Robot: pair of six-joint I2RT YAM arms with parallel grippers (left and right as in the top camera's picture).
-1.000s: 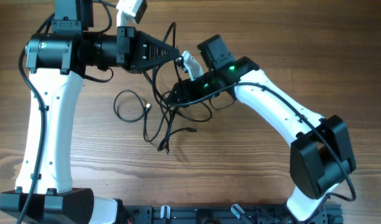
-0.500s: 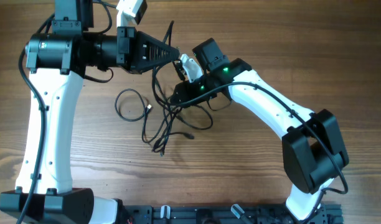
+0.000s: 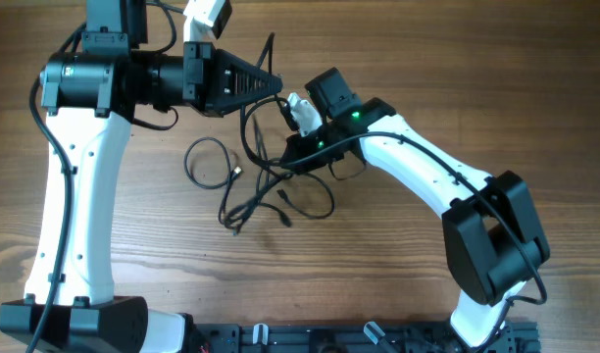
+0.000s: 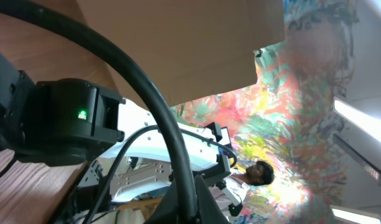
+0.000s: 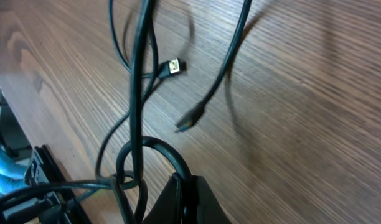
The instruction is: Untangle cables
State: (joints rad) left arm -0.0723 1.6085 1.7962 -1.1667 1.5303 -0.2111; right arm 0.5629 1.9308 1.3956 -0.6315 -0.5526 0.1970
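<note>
Both claws were pinched on strands of the cables (image 3: 253, 191), whose loose tangle trailed leftward from the right gripper (image 3: 286, 157), while the left gripper (image 3: 274, 86) held its strand just beyond the right gripper.

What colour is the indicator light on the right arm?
Green; the small indicator light shows best overhead.

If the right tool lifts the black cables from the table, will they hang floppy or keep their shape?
Probably floppy: the cables lie in loose curls on the table. They look thin, so likely light. They may drag along together, since strands cross near the right tool, and the small plugs could catch in a loop.
</note>
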